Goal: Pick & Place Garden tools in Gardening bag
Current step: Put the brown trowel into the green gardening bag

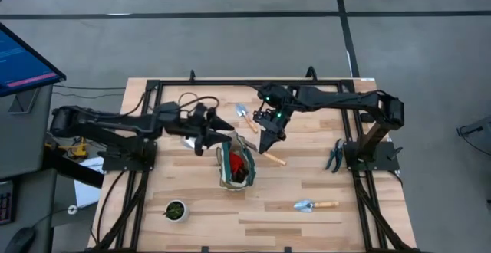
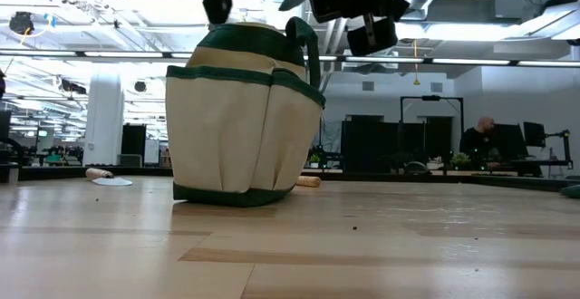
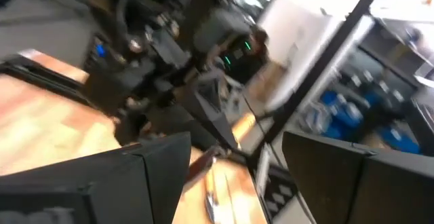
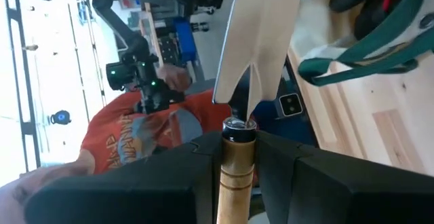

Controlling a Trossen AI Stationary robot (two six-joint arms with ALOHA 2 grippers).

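The gardening bag (image 1: 234,167) stands upright on its base at the table's middle, and it also shows in the low view (image 2: 240,118). A red-and-black item (image 1: 240,163) sits inside it. My right gripper (image 1: 265,142) is just right of the bag's far end and above it. It is shut on a garden tool with a silver head (image 4: 261,41) and a wooden handle. My left gripper (image 1: 222,130) hovers at the bag's far left, its fingers (image 3: 156,176) partly open and empty. My right gripper pinches the tool's wooden handle (image 4: 234,157) between its two fingers, close to the dark collar where the metal head starts. The fingers lie along the handle. The silver head sticks out past the fingertips, lifted clear of the table, next to the bag's rim (image 4: 352,58).
A trowel (image 1: 245,117) lies beyond the bag and another (image 1: 314,205) at the near right. Dark shears (image 1: 335,156) lie by the right arm's base. A wooden handle (image 1: 278,160) lies on the table right of the bag. A small pot (image 1: 176,210) stands near left.
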